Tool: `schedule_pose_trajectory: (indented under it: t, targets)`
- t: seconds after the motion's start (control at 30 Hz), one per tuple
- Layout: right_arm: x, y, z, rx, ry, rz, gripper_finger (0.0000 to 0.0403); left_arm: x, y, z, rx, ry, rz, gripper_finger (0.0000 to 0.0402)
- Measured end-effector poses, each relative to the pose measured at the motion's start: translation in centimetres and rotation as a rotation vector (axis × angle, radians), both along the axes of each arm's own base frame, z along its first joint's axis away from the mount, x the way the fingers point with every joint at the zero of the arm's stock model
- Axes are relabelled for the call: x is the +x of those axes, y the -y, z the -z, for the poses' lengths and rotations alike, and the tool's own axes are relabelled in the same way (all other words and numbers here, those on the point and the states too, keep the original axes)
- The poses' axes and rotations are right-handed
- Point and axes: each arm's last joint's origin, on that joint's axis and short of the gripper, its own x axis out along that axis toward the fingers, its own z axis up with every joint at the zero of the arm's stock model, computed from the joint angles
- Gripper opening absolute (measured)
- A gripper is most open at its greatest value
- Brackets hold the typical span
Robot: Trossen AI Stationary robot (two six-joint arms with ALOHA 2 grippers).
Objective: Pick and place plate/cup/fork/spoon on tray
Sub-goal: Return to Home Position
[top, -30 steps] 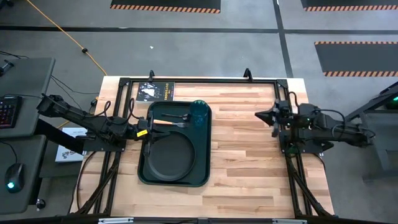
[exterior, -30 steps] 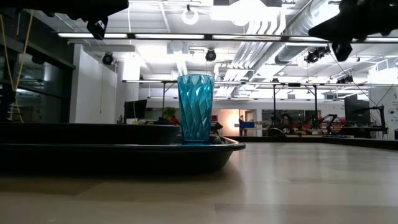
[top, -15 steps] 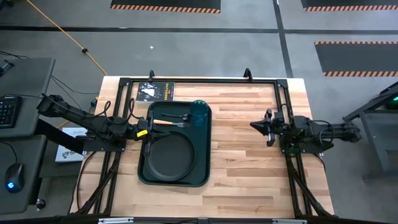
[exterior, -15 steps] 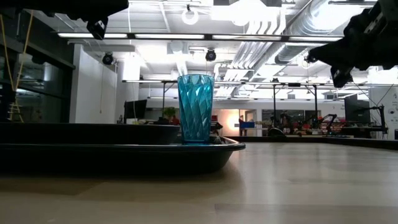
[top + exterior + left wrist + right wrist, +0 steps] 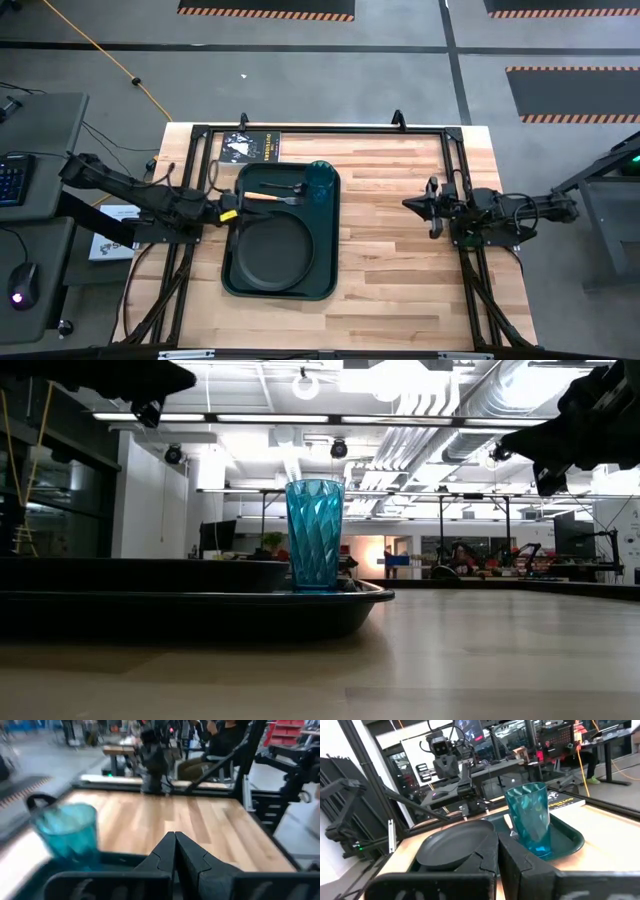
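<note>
The dark green tray lies on the table's left half. On it the black plate fills the near part. The teal cup stands upright at the tray's far right corner. The tan-handled fork and the dark spoon lie beside the cup. My left gripper is shut and empty above the tray's left rim. My right gripper is shut and empty above the table's right half, pointing at the tray. The cup and plate also show in the right wrist view.
A dark booklet lies at the far edge, behind the tray. A black frame runs around the table's far edge and sides. Bare wood lies between the tray and my right gripper.
My right gripper has come down and gone a little toward the table's near edge and toward the tray, its arm swinging straighter. My left gripper has drawn back slightly toward the table's left edge. The things on the tray have not moved.
</note>
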Motion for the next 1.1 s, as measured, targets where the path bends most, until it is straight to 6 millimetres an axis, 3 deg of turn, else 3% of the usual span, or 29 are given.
schedule_pose_trajectory:
  t: [0.23, 0.33, 0.47, 0.6, 0.87, 1.1]
  targets:
    - [0.0, -0.1, 0.0, 0.036, 0.004, -0.011, 0.0000, -3.6, -2.1, -0.9, 0.049, 0.045, -0.049, 0.0000]
    - [0.0, -0.1, 0.0, 0.015, 0.002, -0.004, 0.0000, -4.5, -2.5, 0.6, 0.040, 0.134, -0.008, 0.0000]
    - [0.0, 0.0, 0.0, 0.002, 0.003, 0.011, 0.0000, -5.0, -3.0, 4.0, 0.006, 0.235, 0.041, 0.0000]
    - [0.0, -0.1, 0.0, -0.014, 0.001, 0.005, 0.0000, -5.5, -3.5, 5.7, 0.013, 0.289, 0.063, 0.0000]
    - [0.0, -0.1, 0.0, -0.058, -0.006, -0.011, 0.0000, -5.8, -4.5, 6.9, -0.014, 0.205, 0.000, 0.0000]
    - [0.0, -0.2, 0.1, -0.100, -0.016, -0.025, 0.0000, -5.8, -4.2, 7.6, -0.048, 0.125, 0.071, 0.0000]
